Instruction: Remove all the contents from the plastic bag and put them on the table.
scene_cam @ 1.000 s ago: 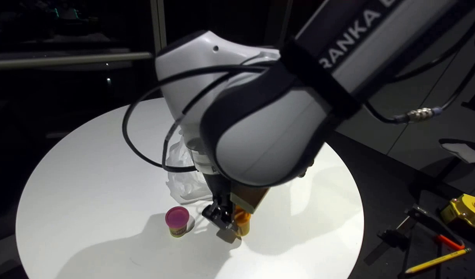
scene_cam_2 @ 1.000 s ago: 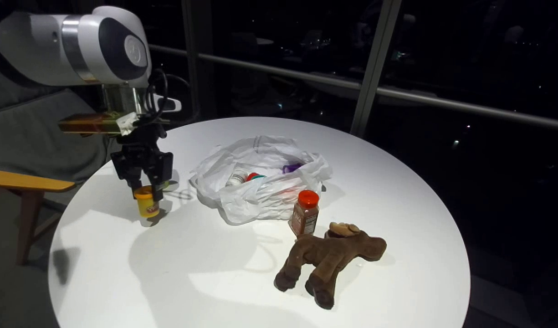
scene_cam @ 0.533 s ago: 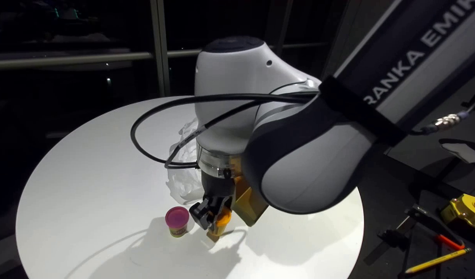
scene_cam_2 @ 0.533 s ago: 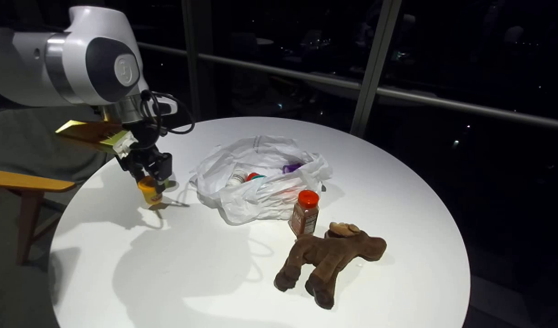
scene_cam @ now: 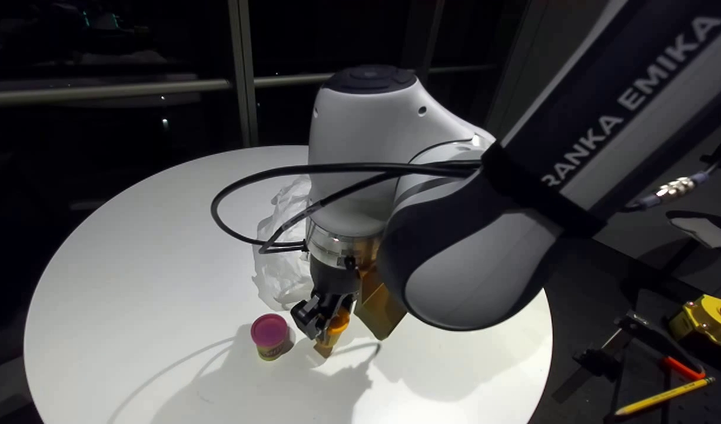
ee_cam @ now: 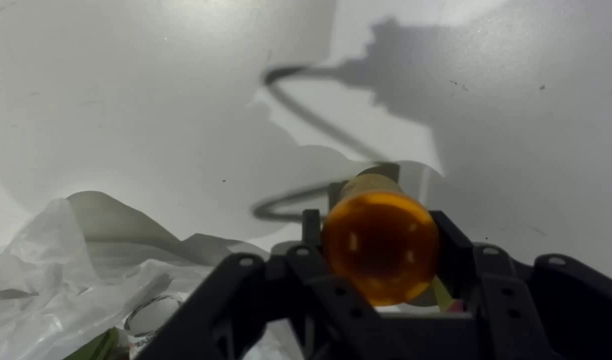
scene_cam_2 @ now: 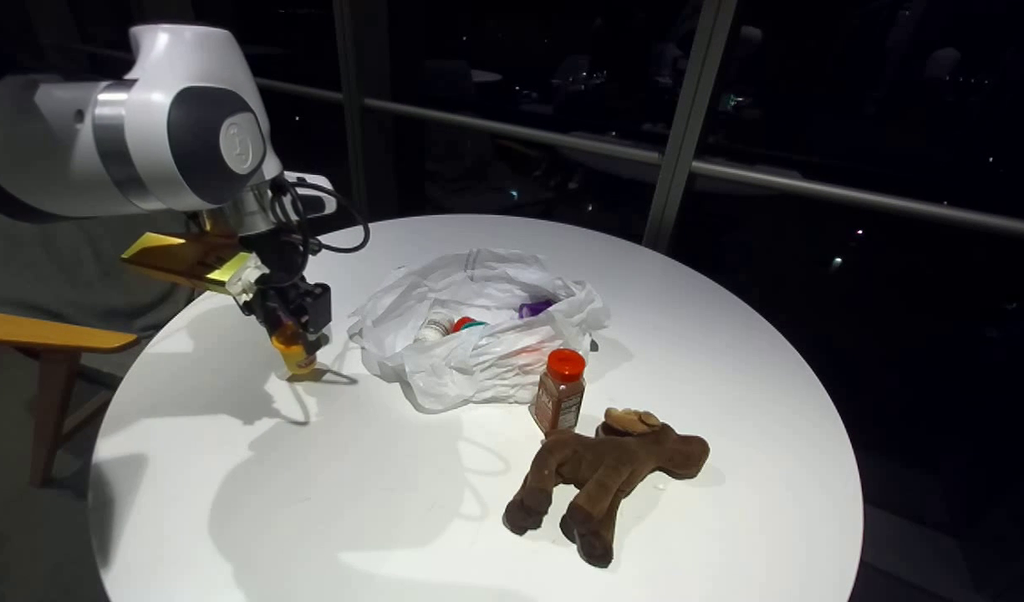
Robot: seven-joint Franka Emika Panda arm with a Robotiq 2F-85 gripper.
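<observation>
My gripper (scene_cam_2: 297,341) is shut on a yellow tub with an orange lid (scene_cam_2: 298,361). The tub is tilted and low over the white table (scene_cam_2: 729,376); I cannot tell if its edge touches. In the wrist view the lid (ee_cam: 380,250) fills the gap between both fingers (ee_cam: 378,225). The white plastic bag (scene_cam_2: 478,368) lies open beside the gripper. In it show a white bottle (scene_cam_2: 435,326), a red and teal item (scene_cam_2: 470,324) and a purple item (scene_cam_2: 535,308). Other contents are hidden by the bag's folds.
A pink-lidded tub (scene_cam: 269,333) stands close beside the gripper, mostly hidden in an exterior view. A red-capped spice jar (scene_cam_2: 559,393) stands before the bag. A brown plush animal (scene_cam_2: 612,464) lies next to the jar. A chair's wooden arm (scene_cam_2: 52,332) is beyond the table edge.
The gripper has tilted and carried the yellow tub closer to the pink-lidded tub and the bag. The tub was upright a second ago and now leans. The bag and other objects have not moved.
</observation>
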